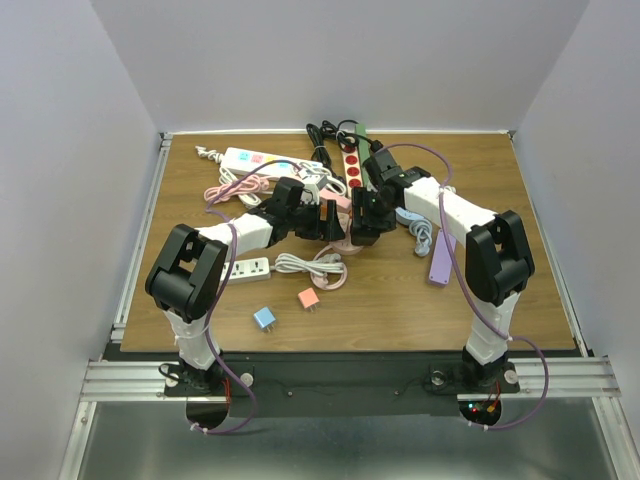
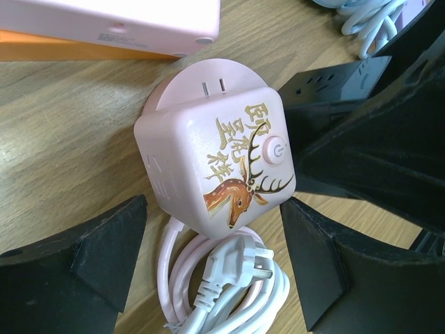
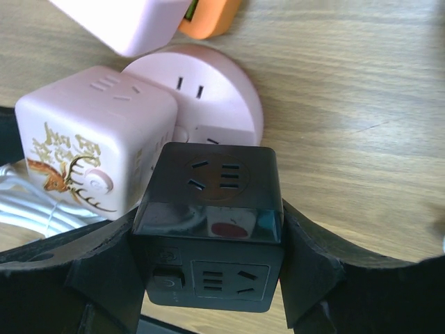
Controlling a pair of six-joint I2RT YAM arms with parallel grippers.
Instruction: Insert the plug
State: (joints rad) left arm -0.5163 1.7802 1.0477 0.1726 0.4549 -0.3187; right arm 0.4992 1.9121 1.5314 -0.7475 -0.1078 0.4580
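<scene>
Two grippers hung close together over the middle of the wooden table [image 1: 400, 300]. The left gripper [image 2: 214, 229] was released, its jaws wide on either side of a pink deer-printed cube socket [image 2: 222, 153] without gripping it. The right gripper [image 3: 208, 233] clenched a black cube socket [image 3: 208, 188] just beside the pink one. A white plug [image 2: 233, 268] lay on its coiled cord near the pink cube. Pale grey walls [image 1: 330, 60] enclosed the table.
</scene>
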